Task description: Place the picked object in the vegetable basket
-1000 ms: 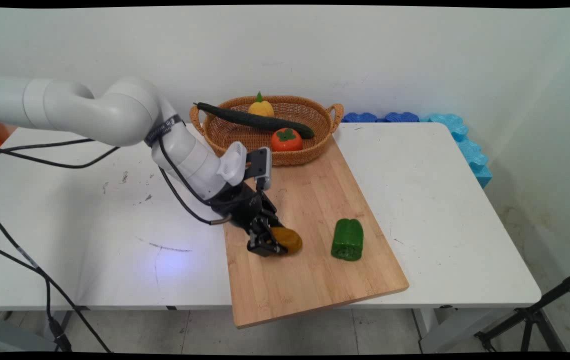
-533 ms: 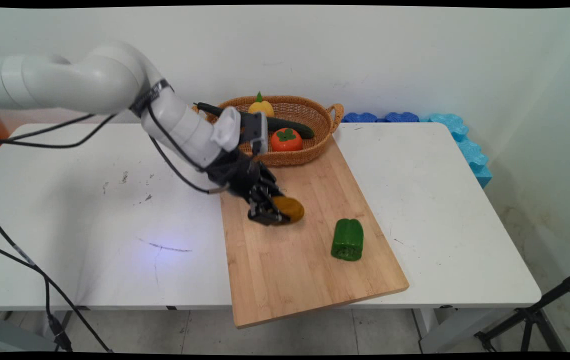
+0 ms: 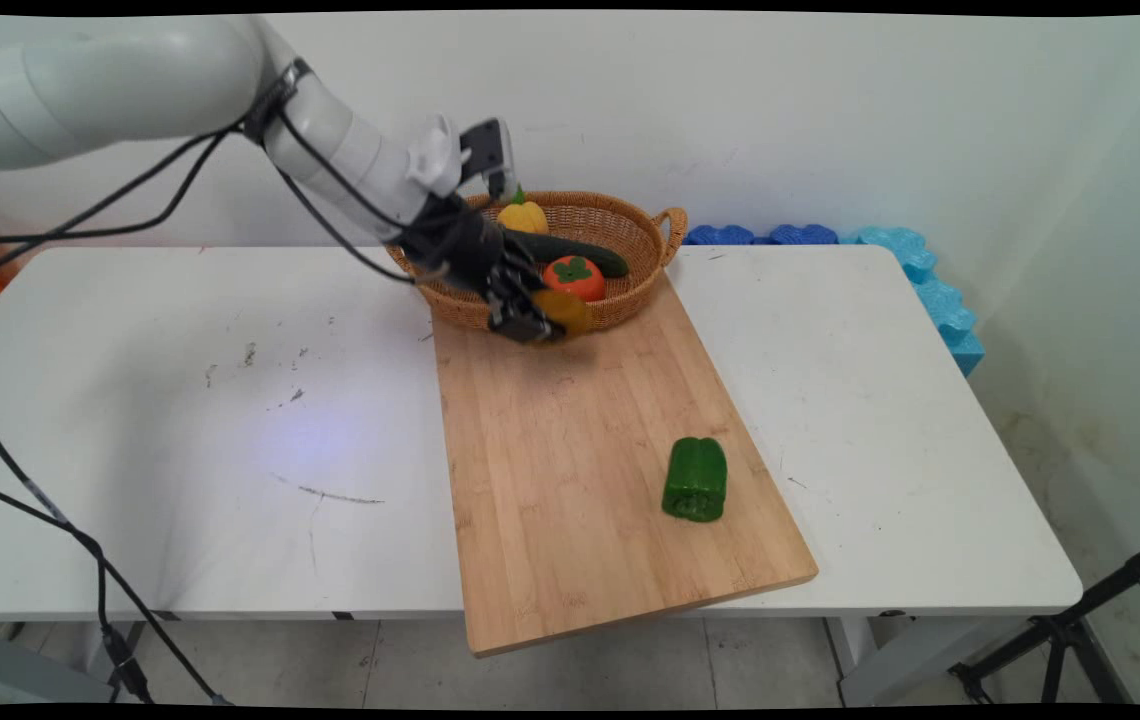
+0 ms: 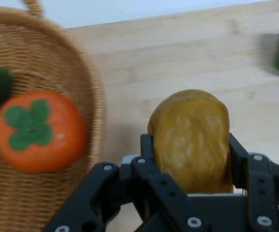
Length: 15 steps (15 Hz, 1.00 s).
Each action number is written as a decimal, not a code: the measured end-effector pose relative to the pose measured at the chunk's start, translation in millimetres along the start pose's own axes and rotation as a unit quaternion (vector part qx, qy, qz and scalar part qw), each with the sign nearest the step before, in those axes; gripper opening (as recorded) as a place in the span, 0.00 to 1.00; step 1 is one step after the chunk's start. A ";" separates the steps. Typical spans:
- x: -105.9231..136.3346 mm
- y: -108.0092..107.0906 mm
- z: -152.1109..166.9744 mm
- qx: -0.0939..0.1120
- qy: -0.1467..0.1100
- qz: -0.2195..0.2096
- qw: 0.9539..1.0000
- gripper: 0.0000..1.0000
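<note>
Pincer (image 4: 190,159) round one potato (image 4: 191,137)

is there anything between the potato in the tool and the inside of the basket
Only the basket's near rim. The tool, shut on the potato, hangs above the board just outside it. Inside, the persimmon lies right behind that rim.

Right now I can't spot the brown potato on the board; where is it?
In the main view the brown potato is clamped in the hand, above the cutting board's far end, against the basket's near rim, near the persimmon.
</note>
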 end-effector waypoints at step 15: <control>-22.3 -89.3 -3.5 0.079 -0.021 -0.011 0.997 0.00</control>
